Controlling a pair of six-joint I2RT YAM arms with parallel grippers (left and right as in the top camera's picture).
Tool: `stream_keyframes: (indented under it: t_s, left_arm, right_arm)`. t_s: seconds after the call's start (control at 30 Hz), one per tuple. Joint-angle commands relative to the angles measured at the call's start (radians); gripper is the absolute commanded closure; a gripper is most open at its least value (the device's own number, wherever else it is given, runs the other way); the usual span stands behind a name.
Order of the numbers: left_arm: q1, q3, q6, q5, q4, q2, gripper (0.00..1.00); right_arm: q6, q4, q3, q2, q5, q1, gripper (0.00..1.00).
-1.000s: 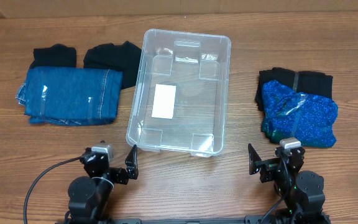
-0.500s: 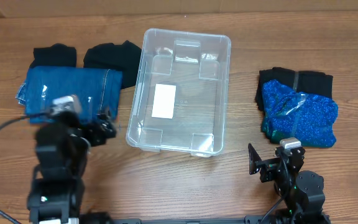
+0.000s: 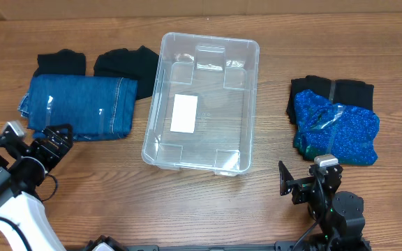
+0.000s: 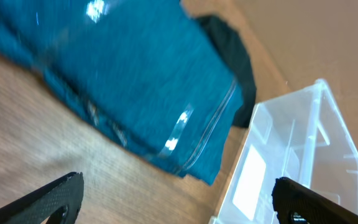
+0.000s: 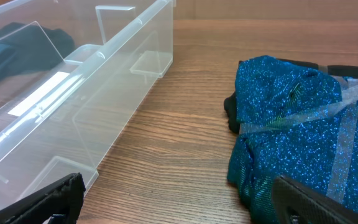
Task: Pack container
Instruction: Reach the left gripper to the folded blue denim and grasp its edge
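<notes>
The clear plastic container [image 3: 202,104] stands empty in the middle of the table, a white label on its bottom; it also shows in the left wrist view [image 4: 291,162] and the right wrist view [image 5: 67,93]. Folded blue jeans [image 3: 79,106] lie to its left, also in the left wrist view [image 4: 117,81]. A sparkly blue garment [image 3: 335,131] lies to its right, also in the right wrist view [image 5: 303,130]. My left gripper [image 3: 51,143] is open and empty just below the jeans. My right gripper [image 3: 285,180] is open and empty at the front right.
Two black folded garments [image 3: 93,64] lie behind the jeans. Another black garment [image 3: 330,90] lies under and behind the sparkly blue one. The table's far edge runs behind the container.
My left arm has swung from the front centre out to the left, and its gripper now sits just below the jeans. The right arm has not moved.
</notes>
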Motion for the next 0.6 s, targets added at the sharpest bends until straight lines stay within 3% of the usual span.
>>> stream_keyframes:
  t_s: [0.0, 0.13, 0.57]
  left_arm:
    - [0.004, 0.007, 0.021, 0.018, -0.016, 0.111, 0.0]
    - [0.004, -0.002, -0.07, -0.086, 0.025, 0.236, 0.0]
    - [0.003, -0.015, -0.157, 0.003, 0.313, 0.444, 0.0]
  right_arm:
    - [0.002, 0.0, -0.011, -0.01, 0.01, -0.003, 0.0]
    - [0.003, 0.0, -0.011, -0.01, 0.01, -0.003, 0.0]
    - [0.003, 0.0, -0.011, -0.01, 0.01, -0.003, 0.0]
